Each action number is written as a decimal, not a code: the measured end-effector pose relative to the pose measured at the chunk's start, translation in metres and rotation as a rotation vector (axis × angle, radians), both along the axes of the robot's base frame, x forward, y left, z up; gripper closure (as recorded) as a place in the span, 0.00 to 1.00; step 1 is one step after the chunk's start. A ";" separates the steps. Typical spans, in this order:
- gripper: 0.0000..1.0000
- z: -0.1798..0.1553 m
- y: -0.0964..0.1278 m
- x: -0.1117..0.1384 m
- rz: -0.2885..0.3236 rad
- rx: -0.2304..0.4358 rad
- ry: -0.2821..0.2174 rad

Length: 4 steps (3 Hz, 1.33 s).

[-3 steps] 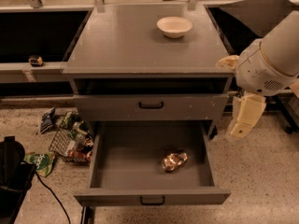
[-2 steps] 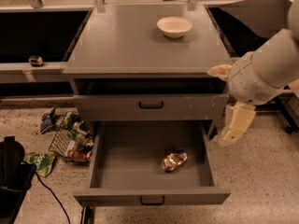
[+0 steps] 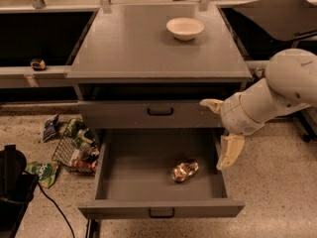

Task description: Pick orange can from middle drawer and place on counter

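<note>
Gripper (image 3: 213, 134) hangs at the right edge of the open drawer (image 3: 133, 182), jaws spread wide and empty. One finger points left across the shut drawer front (image 3: 124, 115) above, the other points down just over the drawer's right wall.

Change: a second ago it sat further right, clear of the cabinet. Now it's swung left and lower, and the arm (image 3: 277, 95) reaches in from the right. So the approach is under way, no grasp yet.

Can (image 3: 184, 171) lies on its side on the drawer floor, right of centre, near the front. It hasn't shifted. It's near the lower finger but apart from it, not touching.

Counter (image 3: 133, 43) holds only a white bowl (image 3: 184, 28) towards the back, so there's plenty of bare slab for the drop-off.

Judgement: early stage, reach phase. Next the gripper needs to come further left and down into the drawer to straddle the can. The dented sides look likely to slip. The drawer's right wall and the front above leave little room for the wrist.
</note>
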State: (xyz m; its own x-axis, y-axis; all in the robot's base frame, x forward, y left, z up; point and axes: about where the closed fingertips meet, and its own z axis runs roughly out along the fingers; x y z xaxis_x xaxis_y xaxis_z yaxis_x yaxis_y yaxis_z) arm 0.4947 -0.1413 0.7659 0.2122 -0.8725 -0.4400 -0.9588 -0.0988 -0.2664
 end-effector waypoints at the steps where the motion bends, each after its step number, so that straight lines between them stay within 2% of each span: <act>1: 0.00 0.000 0.000 0.000 0.000 0.000 0.000; 2: 0.00 -0.032 0.005 0.012 0.071 0.003 -0.008; 3: 0.00 -0.089 0.016 0.033 0.168 0.020 -0.002; 4: 0.00 -0.155 0.031 0.053 0.252 0.066 0.038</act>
State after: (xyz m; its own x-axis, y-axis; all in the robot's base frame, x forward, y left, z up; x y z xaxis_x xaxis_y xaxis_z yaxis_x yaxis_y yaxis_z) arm 0.5477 -0.1099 0.6110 0.4018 -0.7634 -0.5058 -0.9154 -0.3195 -0.2449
